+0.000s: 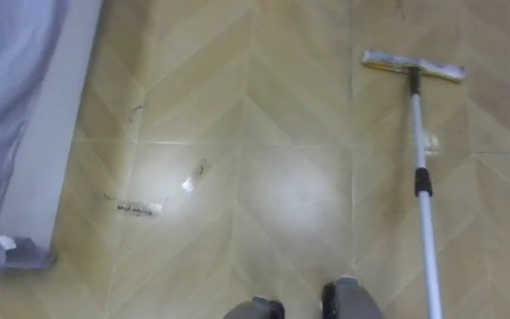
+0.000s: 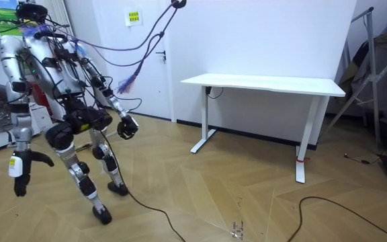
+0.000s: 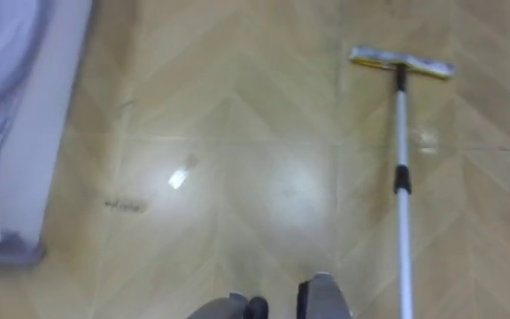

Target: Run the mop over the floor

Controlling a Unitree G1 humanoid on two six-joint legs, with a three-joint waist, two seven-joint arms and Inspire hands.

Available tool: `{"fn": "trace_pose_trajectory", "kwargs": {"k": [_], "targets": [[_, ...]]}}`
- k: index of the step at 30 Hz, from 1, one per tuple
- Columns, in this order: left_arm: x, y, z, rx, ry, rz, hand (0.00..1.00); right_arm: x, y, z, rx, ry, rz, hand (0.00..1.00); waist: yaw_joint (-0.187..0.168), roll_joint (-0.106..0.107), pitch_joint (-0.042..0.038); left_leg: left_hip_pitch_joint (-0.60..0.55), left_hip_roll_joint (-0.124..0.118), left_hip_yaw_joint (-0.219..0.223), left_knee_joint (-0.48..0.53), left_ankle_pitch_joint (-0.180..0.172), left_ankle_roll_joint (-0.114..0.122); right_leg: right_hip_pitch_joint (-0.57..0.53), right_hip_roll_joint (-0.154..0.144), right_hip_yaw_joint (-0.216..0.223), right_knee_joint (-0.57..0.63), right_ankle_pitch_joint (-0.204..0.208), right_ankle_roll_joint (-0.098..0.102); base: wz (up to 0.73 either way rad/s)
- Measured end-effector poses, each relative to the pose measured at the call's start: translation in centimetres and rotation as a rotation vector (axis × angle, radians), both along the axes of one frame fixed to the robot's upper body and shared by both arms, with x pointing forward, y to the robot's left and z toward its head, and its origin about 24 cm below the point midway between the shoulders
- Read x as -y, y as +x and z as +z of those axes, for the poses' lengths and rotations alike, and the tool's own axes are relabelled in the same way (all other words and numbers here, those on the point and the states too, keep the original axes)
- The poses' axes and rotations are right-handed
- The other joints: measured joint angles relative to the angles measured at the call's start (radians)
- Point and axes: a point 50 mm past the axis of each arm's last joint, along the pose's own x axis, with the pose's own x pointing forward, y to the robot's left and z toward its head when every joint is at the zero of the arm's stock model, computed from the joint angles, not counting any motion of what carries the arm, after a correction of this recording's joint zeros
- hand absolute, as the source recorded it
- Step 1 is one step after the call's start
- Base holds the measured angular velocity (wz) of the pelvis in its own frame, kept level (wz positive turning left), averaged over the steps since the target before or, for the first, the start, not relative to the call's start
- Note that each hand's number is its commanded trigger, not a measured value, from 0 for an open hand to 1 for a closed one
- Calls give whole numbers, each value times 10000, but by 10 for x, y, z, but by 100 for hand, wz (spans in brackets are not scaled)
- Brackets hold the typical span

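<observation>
Left eye view: the mop (image 1: 418, 133) lies on the wood-patterned floor (image 1: 290, 106), ahead of the robot and to its right. Its flat head (image 1: 413, 65) is at the far end, and the pole runs back towards the robot's right side. Small scraps (image 1: 191, 182) lie well apart from it, to the left.

In the room view the right hand (image 2: 19, 176) hangs at the robot's side with its fingers loose and holds nothing. The left hand (image 2: 127, 126) is raised in front of the body. I cannot tell whether it is open or closed, but no pole is in it.

The mop looks light. Its thin metal pole is probably stiff and smooth, so it could slip or roll under a loose grip. The head seems soft and flat.

The best place to take hold looks to be the lower stretch of pole, nearer than the black collar (image 1: 423, 182). One hand would close fully round it there, with the other higher up for leverage.
</observation>
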Motion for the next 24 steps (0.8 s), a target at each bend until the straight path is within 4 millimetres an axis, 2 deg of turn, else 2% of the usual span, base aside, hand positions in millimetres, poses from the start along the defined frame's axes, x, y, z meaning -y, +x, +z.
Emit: {"fn": "trace_pose_trajectory", "kwargs": {"k": [1, 2, 3, 4, 5, 6, 7, 8, 9, 10, 11, 12, 13, 14, 15, 16, 17, 18, 19, 20, 21, 22, 24], "targets": [[-6, 3, 2, 41, 230, -16, 0, 7, 35, 12, 790, -405, 352, 100, 32, -51, 5, -330, 19, 128, 711, 76, -541, 9, -289, -521, 300, -260, -99, 19], [-13, 9, 5, 157, 478, -115, 0, 15, 62, 24, 1547, -718, 520, 100, 80, -207, -19, -755, 55, 430, 1493, 336, -1003, -50, -427, -723, 698, -612, -133, 42], [-18, 12, 7, 213, 666, -228, 0, 19, 77, 32, 2014, -865, 609, 100, 174, -370, -55, -1065, 165, 782, 2048, 586, -1392, -127, -455, -681, 944, -865, -144, 54], [-29, 14, 10, 251, 969, -246, 0, 26, 97, 45, 2735, -1083, 721, 100, 457, -782, -43, -1563, 431, 1395, 3133, 1301, -1422, -188, -499, -549, 1413, -1324, -203, 34], [-36, 10, 12, 125, 1154, -368, 0, 34, 109, 55, 3274, -1201, 749, 100, 792, -1052, -28, -2053, 626, 1669, 4080, 2190, -1176, -54, -487, -576, 1679, -1633, -319, 24], [-37, 7, 12, 2, 1198, -458, 0, 37, 115, 61, 3479, -1234, 775, 100, 932, -1168, -5, -2247, 695, 1718, 4385, 2278, -1048, 79, -498, -573, 1735, -1743, -417, 43], [-37, 3, 11, -208, 1156, -580, 0, 45, 122, 69, 3787, -1283, 683, 100, 1094, -1246, 18, -2592, 875, 1594, 4113, 1717, -652, 362, -422, -583, 1768, -1970, -390, 80], [-35, 2, 10, -287, 918, -670, 0, 49, 120, 70, 3866, -1182, 438, 100, 1162, -1224, 82, -2913, 1108, 1515, 3251, 1282, -526, 673, -345, -566, 1686, -2178, -352, 100], [-34, 1, 10, -305, 769, -712, 0, 51, 116, 69, 3824, -1112, 218, 100, 1167, -1237, 82, -3034, 1217, 1547, 2542, 1242, -537, 844, -339, -558, 1596, -2293, -296, 116], [-32, 2, 9, -210, 515, -855, 0, 55, 102, 64, 3666, -1003, -262, 100, 1164, -1218, 76, -3097, 1316, 1572, 709, 1356, -639, 1208, -352, -445, 1318, -2496, -181, 117], [-29, -1, 8, -231, 215, -900, 0, 55, 84, 53, 3338, -814, -720, 100, 1157, -1086, 15, -3047, 1448, 1645, -710, 1912, -639, 1633, -353, -351, 994, -2712, -14, 113], [-27, -2, 7, -263, 104, -913, 0, 54, 71, 47, 3101, -713, -962, 100, 1136, -1036, -8, -3006, 1507, 1886, -777, 2126, -538, 1775, -396, -252, 880, -2867, 134, 100], [-21, -2, 6, -312, -85, -1110, 0, 52, 47, 37, 2623, -552, -1467, 100, 1123, -913, -90, -2884, 1601, 2506, -626, 1824, 92, 2035, -439, 162, 786, -3003, 326, 56], [-16, -2, 4, -369, -198, -1445, 0, 49, 27, 28, 2201, -409, -1817, 100, 1206, -840, -90, -2663, 1582, 2901, -475, 1497, 511, 2159, -530, 558, 909, -2937, 458, 24], [-13, -4, 3, -418, -247, -1478, 0, 46, 20, 25, 2037, -348, -1909, 100, 1213, -841, -92, -2522, 1573, 3144, -452, 1343, 621, 2165, -623, 600, 1036, -2843, 627, -33], [-9, -1, 2, -346, -380, -1379, 0, 45, 3, 19, 1687, -401, -1818, 100, 1176, -785, -123, -2197, 1500, 3439, -461, 1025, 770, 2117, -813, 766, 1428, -2510, 803, -37], [-5, 4, 2, -106, -454, -1349, 0, 47, -17, 16, 1327, -623, -1775, 100, 921, -587, -205, -1866, 1280, 3443, -540, 808, 875, 2099, -1006, 822, 1901, -1995, 807, -20], [-4, 7, 2, 60, -443, -1348, 0, 47, -27, 14, 1127, -725, -1732, 100, 762, -505, -244, -1697, 1163, 3396, -607, 730, 899, 2070, -1070, 849, 2204, -1716, 778, 11], [-5, 16, 4, 518, -303, -1294, 0, 45, -49, 10, 605, -927, -1562, 100, 510, -385, -321, -1313, 996, 3309, -792, 567, 940, 1790, -1040, 1091, 3022, -1091, 749, 15], [-5, 26, 6, 863, -154, -1259, 0, 42, -66, 7, 191, -1040, -1510, 100, 323, -197, -377, -1042, 866, 2927, -917, 481, 904, 1303, -815, 1102, 3579, -1004, 675, 4], [-4, 30, 7, 975, -94, -1228, 0, 40, -72, 6, 20, -1070, -1456, 100, 281, -105, -397, -945, 859, 2753, -968, 460, 866, 961, -660, 1131, 3778, -1016, 654, -14], [-3, 33, 7, 1104, 15, -1165, 0, 33, -79, 3, -233, -1073, -1389, 100, 116, -25, -376, -616, 858, 2631, -1229, 453, 844, 285, -468, 1020, 4026, -996, 617, -20], [2, 32, 6, 1048, -38, -1049, 0, 24, -89, -2, -540, -1005, -1305, 100, -151, 78, -369, -106, 865, 2510, -1525, 391, 728, -409, -389, 903, 3652, -928, 502, -17]]}}
